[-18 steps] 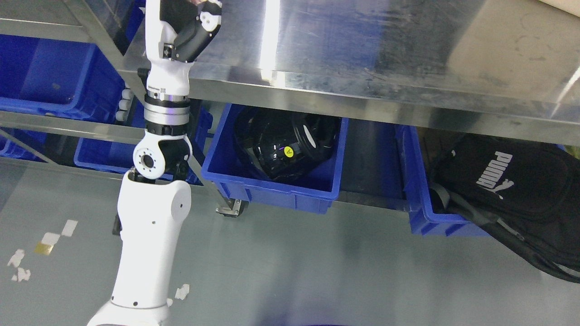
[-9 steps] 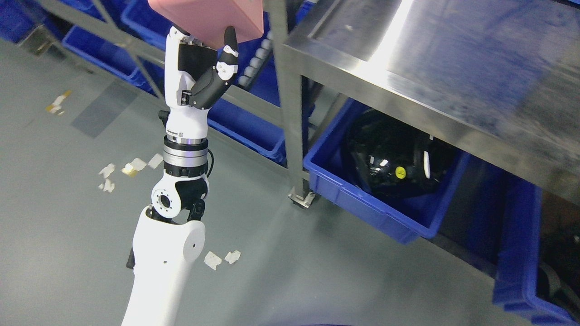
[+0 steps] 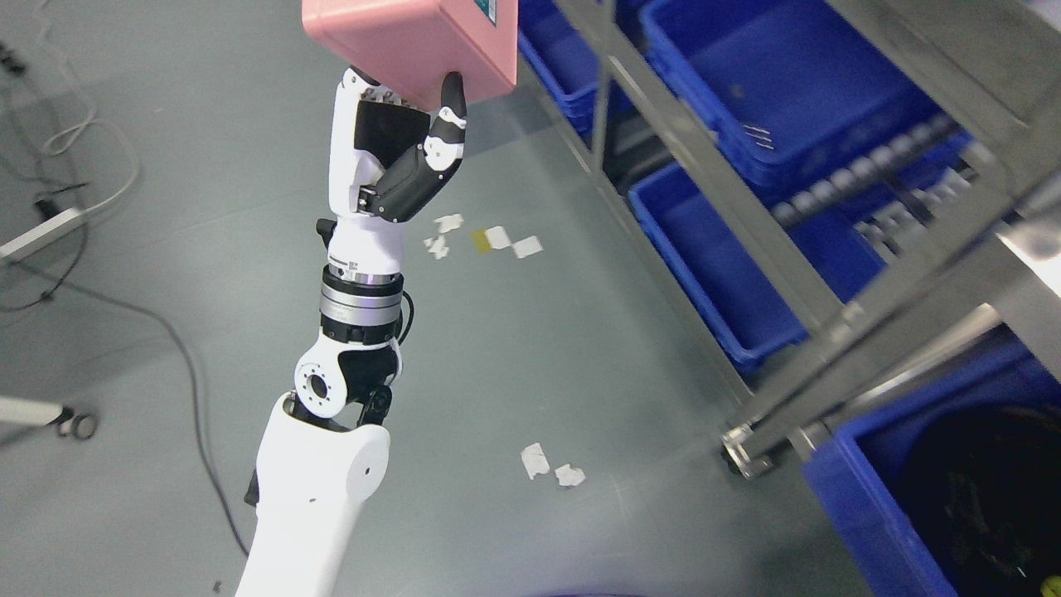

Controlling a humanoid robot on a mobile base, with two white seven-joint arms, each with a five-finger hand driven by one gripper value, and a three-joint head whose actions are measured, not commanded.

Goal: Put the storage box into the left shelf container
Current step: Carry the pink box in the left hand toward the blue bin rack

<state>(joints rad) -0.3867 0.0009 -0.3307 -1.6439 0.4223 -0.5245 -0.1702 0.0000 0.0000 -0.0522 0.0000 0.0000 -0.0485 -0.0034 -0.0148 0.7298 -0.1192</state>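
- One step is done: the pink storage box (image 3: 412,41), at the upper centre-left of the frame, is clasped by the left hand (image 3: 390,162), fingers curled under it.
- Placement is still owed: the blue shelf containers (image 3: 746,274) at the right are well apart from it.

Grey smooth floor (image 3: 182,274), faintly glossy, scattered with scraps of white paper (image 3: 550,464) and one yellowish bit of tape (image 3: 481,240). Black cable (image 3: 178,365) trailing across the left side, beside a white power strip (image 3: 37,234) near the left edge. Metal shelving frame (image 3: 837,332) along the right, with blue bins (image 3: 729,274) on its lower levels. Caster foot (image 3: 742,452) at its near corner.
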